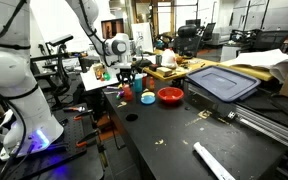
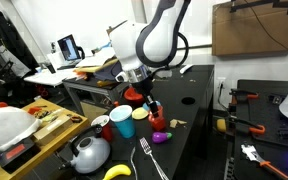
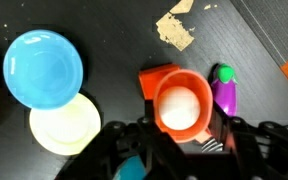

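- Your claw (image 3: 184, 128) looks clamped on the orange cup (image 3: 180, 100), with the blue cup (image 3: 44, 68) to its left and the purple eggplant (image 3: 225, 90) just right.
- Swing right and you clip the eggplant; the cup may slip.

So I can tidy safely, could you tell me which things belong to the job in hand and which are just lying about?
In hand:
gripper
orange cup, in its grip

Lying about:
blue cup
cream plate
purple eggplant
fork
kettle
banana

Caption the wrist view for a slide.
Gripper straddles orange cup; purple toy eggplant beside it, blue cup and pale yellow plate nearby.
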### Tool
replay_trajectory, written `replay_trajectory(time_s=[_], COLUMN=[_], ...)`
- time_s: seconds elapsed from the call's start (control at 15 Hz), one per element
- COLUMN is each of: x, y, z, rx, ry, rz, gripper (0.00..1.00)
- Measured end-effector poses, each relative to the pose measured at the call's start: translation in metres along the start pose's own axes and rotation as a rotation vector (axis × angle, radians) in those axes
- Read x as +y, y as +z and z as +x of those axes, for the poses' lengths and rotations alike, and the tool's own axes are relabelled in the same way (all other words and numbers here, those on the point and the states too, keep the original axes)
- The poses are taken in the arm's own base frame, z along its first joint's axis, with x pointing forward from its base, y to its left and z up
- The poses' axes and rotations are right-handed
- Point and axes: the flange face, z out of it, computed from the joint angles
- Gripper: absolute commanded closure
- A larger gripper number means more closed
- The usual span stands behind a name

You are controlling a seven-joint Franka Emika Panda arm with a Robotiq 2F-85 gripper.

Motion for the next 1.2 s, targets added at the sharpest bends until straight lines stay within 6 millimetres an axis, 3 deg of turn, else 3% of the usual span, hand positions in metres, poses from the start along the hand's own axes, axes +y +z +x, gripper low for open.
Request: replay_trajectory(time_s=[0.4,0.47,0.53,0.73,1.2], x=[0.001,0.002,0.002,0.005,0.012], y=[0.003,0.003,0.004,0.006,0.008], z=[0.000,0.001,0.001,0.000,-0.003], rx=[0.008,0.011,0.015,0.022,0.020], ry=[0.005,0.005,0.006,0.012,0.024], rz=[0.002,0.001,0.001,-0.001,0.002], gripper=[0.72,0.22,0.20,0.01,0.00])
